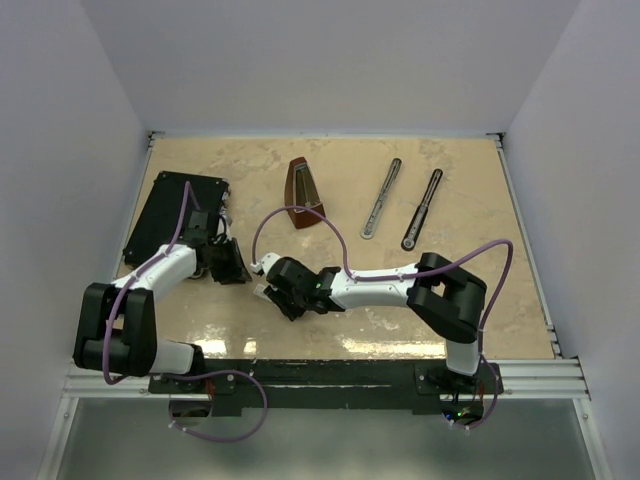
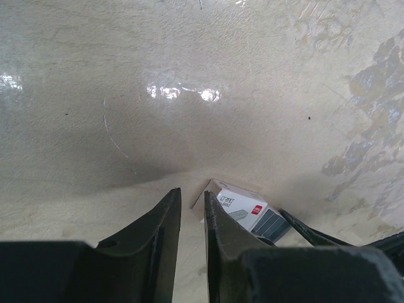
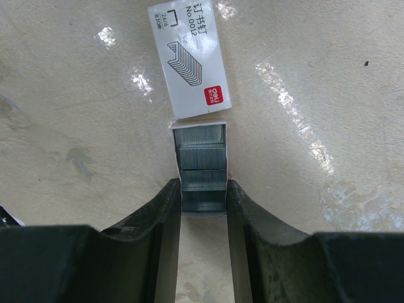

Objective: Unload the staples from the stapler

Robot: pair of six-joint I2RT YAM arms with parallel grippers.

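Note:
Two separate long thin tools lie at the back right, one silvery grey and one black, far from both grippers. A small white staple box [image 3: 189, 60] lies on the table with its inner tray slid out, showing grey strips of staples [image 3: 202, 170]. My right gripper [image 3: 203, 183] is closed on the tray's near end, one finger on each side. My left gripper [image 2: 192, 192] is nearly closed with nothing between its fingers; it sits just left of the box [image 2: 243, 205]. In the top view both grippers, left [image 1: 240, 272] and right [image 1: 268, 290], meet at the box.
A brown metronome [image 1: 303, 192] stands at the back middle. A flat black case [image 1: 175, 215] lies at the back left, just behind the left arm. The table ends at white walls on three sides.

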